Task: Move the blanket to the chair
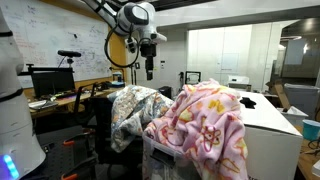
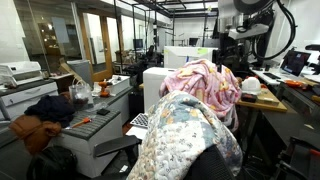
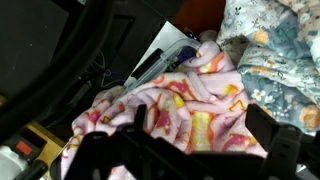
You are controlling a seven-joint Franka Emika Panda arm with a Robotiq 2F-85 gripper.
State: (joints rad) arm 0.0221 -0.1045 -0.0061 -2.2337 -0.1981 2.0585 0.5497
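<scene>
The quilted grey-blue and cream blanket (image 1: 135, 108) lies bunched over the black chair (image 1: 103, 122), next to a pink fleece with yellow flowers (image 1: 205, 125). In an exterior view the blanket (image 2: 185, 135) fills the foreground, draped over the chair's dark backrest (image 2: 215, 166). My gripper (image 1: 150, 70) hangs open and empty well above both fabrics. In the wrist view the gripper (image 3: 200, 125) frames the pink fleece (image 3: 190, 95), and the blanket (image 3: 275, 40) shows at the upper right.
A clear plastic bin (image 1: 272, 125) stands under the pink fleece. Behind the chair is a desk with a monitor (image 1: 50, 80). A printer (image 2: 20, 75) and an orange jacket (image 2: 30, 130) lie to one side. Dark chair parts (image 3: 60, 60) and cables cross the wrist view.
</scene>
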